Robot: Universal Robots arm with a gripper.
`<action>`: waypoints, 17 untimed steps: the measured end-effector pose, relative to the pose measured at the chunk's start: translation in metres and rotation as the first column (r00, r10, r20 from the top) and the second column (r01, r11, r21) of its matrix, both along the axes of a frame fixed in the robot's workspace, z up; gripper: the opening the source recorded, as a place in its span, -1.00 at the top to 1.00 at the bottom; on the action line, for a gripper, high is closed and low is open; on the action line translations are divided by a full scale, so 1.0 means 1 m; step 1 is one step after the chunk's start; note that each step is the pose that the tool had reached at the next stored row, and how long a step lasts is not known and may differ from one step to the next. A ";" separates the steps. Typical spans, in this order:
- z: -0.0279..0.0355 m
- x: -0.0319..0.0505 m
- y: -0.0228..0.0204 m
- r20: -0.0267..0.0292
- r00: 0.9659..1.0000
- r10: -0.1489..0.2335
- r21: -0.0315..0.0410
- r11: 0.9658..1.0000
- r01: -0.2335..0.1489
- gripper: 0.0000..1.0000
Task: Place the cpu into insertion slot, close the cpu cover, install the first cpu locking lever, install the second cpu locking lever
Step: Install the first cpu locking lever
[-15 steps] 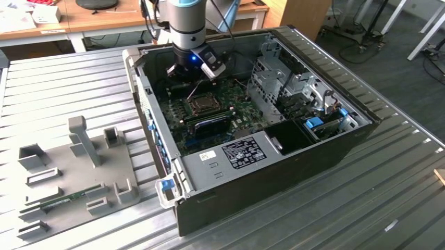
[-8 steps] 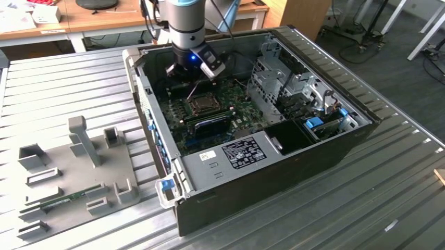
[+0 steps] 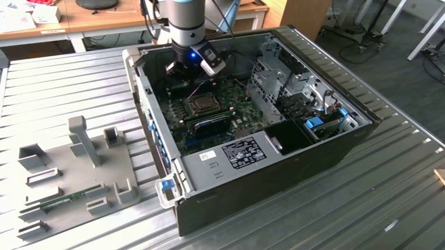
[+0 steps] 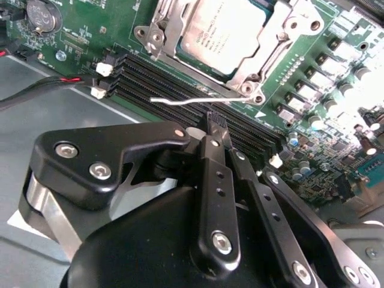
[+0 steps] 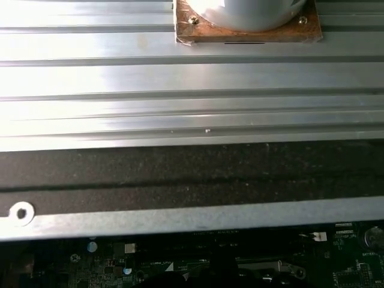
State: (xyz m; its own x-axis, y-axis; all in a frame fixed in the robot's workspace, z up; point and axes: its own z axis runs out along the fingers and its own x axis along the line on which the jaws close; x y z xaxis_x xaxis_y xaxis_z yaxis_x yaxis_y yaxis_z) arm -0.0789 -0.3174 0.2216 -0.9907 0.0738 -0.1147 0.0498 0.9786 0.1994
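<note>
The cpu [image 4: 225, 30], a pale square chip, sits in the insertion slot [image 3: 201, 102] on the green board inside the open computer case. The silvery cpu cover [image 4: 273, 48] lies flat over its edges, with the chip showing through the window. One thin wire locking lever [image 4: 192, 101] stands raised from the socket's corner over the memory slots. It is not hooked. My gripper [image 4: 216, 123] hovers just short of that lever, its black fingers shut together with nothing between them. In the exterior view the gripper [image 3: 189, 70] hangs over the board's far end, behind the socket.
Long black memory slots [image 4: 180, 78] run between gripper and socket. Red and black cables [image 4: 42, 90] cross nearby. A metal drive cage [image 3: 285, 78] and the case walls [image 3: 149, 120] hem the board in. A grey fixture plate [image 3: 76, 172] lies on the slatted table.
</note>
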 end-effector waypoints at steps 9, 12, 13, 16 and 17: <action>0.0001 0.0089 -0.0003 -0.001 1.000 0.000 0.000 1.000 0.000 0.80; 0.0001 0.0097 -0.0002 -0.001 1.000 0.000 0.000 1.000 0.000 0.80; 0.0001 0.0100 -0.0003 -0.001 1.000 0.000 0.000 1.000 0.000 0.80; 0.0001 0.0107 -0.0004 -0.001 1.000 0.000 0.000 1.000 0.000 0.80; 0.0001 0.0108 -0.0004 -0.001 1.000 0.000 0.000 1.000 0.000 0.80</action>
State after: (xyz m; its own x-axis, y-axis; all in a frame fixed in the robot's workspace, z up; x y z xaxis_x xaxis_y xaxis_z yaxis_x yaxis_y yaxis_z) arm -0.0681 -0.3178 0.2217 -0.9907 0.0741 -0.1141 0.0502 0.9787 0.1992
